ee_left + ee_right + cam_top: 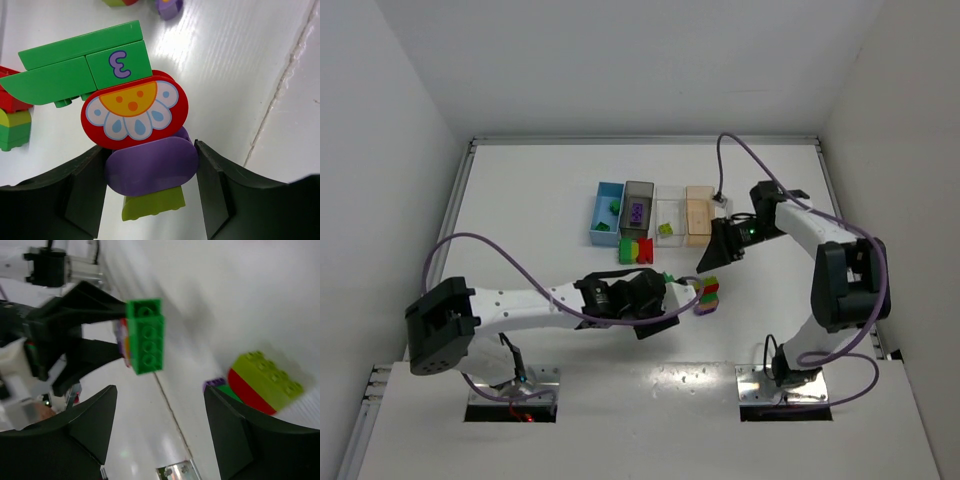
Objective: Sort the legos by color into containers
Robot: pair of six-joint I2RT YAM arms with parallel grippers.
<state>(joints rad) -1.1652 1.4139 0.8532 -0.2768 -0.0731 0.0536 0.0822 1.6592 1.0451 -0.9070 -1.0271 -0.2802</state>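
My left gripper [692, 298] is shut on a joined stack of legos [708, 293], held just right of table centre. In the left wrist view the jaws [150, 185] clamp its purple brick [152, 167]; a red flower-print brick [135, 112] and green bricks [85, 65] sit beyond it, and a yellow-green brick [152, 205] below. My right gripper [720, 255] is open and empty, just above the stack; its view [160, 435] shows the stack's green brick [146, 336] ahead. The blue [607, 213], dark grey [637, 208], clear [669, 216] and tan [698, 214] bins stand in a row behind.
A green, yellow-green and red lego cluster [636, 249] lies in front of the bins; it also shows in the left wrist view [12, 122]. The small green brick [667, 277] near my left wrist is part of the held stack. White walls surround the table.
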